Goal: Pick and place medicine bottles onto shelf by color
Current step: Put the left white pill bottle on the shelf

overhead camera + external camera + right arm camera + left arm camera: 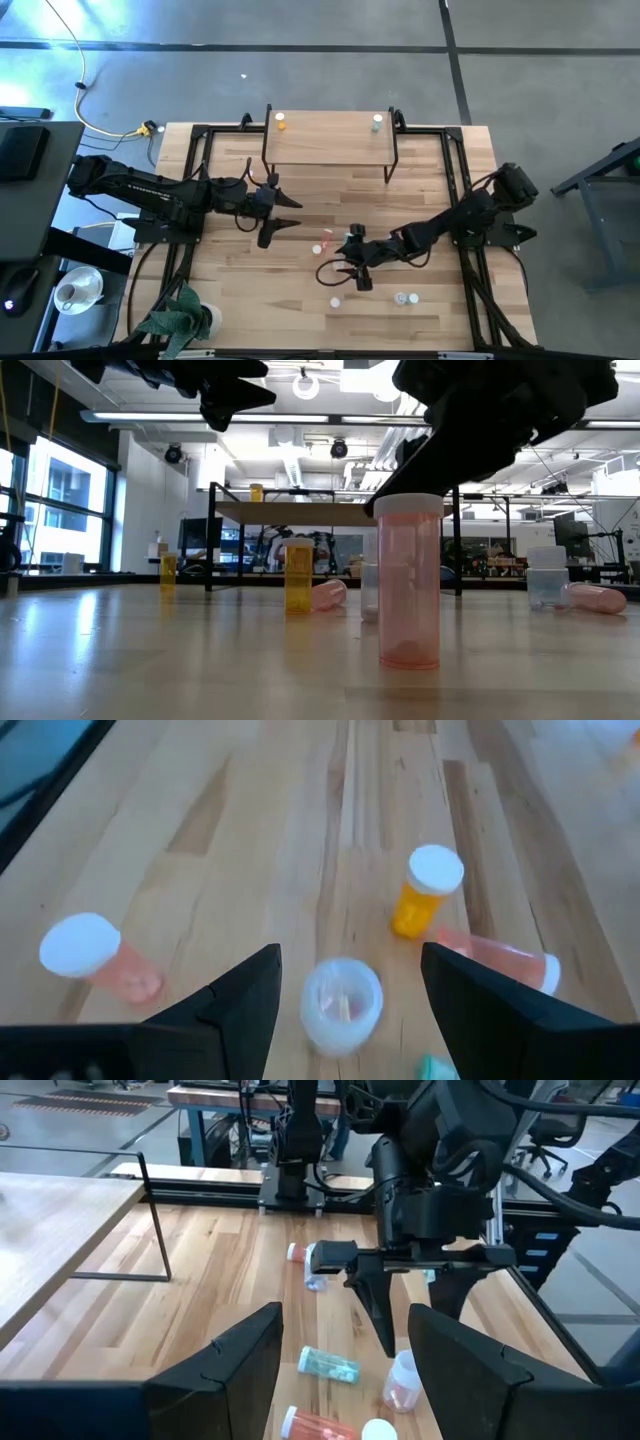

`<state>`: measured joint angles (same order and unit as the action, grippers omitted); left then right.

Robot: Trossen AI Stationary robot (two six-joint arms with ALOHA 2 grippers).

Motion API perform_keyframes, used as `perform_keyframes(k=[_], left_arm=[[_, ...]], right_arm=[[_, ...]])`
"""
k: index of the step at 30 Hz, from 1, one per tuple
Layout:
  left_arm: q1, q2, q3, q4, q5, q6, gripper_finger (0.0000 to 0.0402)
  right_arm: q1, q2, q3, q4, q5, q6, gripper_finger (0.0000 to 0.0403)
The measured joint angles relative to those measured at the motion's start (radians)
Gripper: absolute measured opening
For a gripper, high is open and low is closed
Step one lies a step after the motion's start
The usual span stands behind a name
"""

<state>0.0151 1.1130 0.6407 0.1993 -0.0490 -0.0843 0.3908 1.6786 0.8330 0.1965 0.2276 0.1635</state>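
The shelf stands at the table's far middle with an orange bottle and a pale one on its top. Several medicine bottles sit on the table in front of it. My right gripper is open, slanting down, with its fingers on either side of an upright pale clear bottle and apart from it. An upright orange bottle and a pink bottle lying on its side are just beyond. My left gripper hangs open above the table's left middle, holding nothing.
A teal bottle and a pink one lie on their sides between the two grippers. An upright pink bottle stands near the front edge, and two more bottles stand at the front right. A potted plant is at the front left corner.
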Motion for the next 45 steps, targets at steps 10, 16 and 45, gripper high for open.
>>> perform_keyframes(k=[10,16,45], left_arm=[[0.000,0.000,0.000,-0.002,0.000,0.001,0.0205],[0.000,0.000,0.000,-0.002,0.000,0.001,0.0205],[0.000,0.000,0.000,-0.002,0.000,0.001,0.0202]], right_arm=[[-0.005,0.064,0.000,0.009,-0.013,0.019,0.0232],[-0.005,0.070,0.000,0.017,-0.026,0.019,0.0225],[-0.043,-0.162,0.000,-0.014,-0.017,-0.127,0.0121]])
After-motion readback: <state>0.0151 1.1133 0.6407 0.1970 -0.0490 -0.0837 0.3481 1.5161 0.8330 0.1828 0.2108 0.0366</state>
